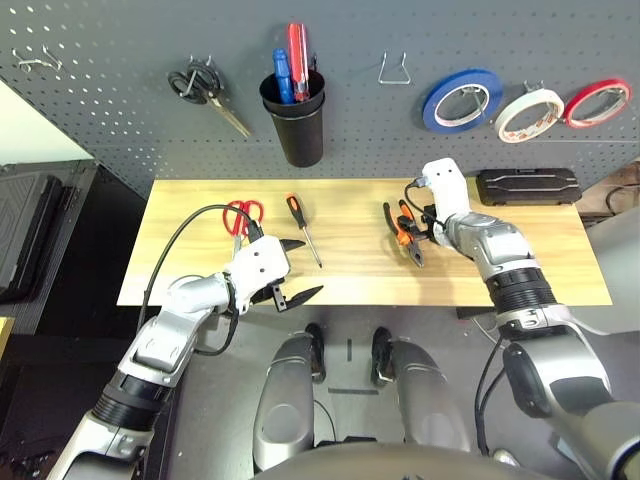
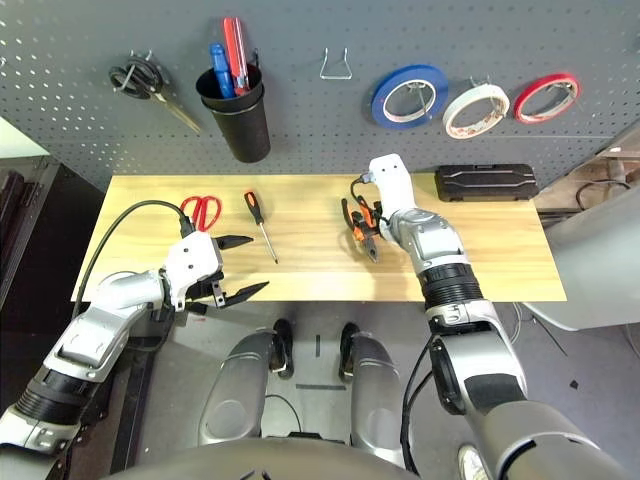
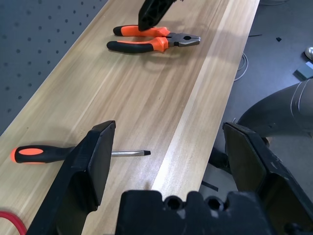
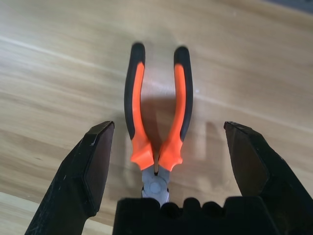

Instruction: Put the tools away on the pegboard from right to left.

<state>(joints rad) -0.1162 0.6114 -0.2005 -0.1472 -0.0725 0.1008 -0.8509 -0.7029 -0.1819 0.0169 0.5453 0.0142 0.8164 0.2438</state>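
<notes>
Orange-and-black pliers (image 4: pixel 157 125) are lying flat on the wooden table (image 1: pixel 350 275), bracketed by the right tool (image 4: pixel 164 161), whose jaws are standing wide. Next it needs lowering and clenching. The left tool (image 3: pixel 168 161) is hovering released near the screwdriver (image 3: pixel 58 153).

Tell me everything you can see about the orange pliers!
The pliers have two curved orange-and-black handles that look rubbery, spread apart, and grey metal jaws, closed. They lie flat on the wooden table, handles toward the pegboard. The right hand hangs open just above them, a finger on each side, not touching.
</notes>
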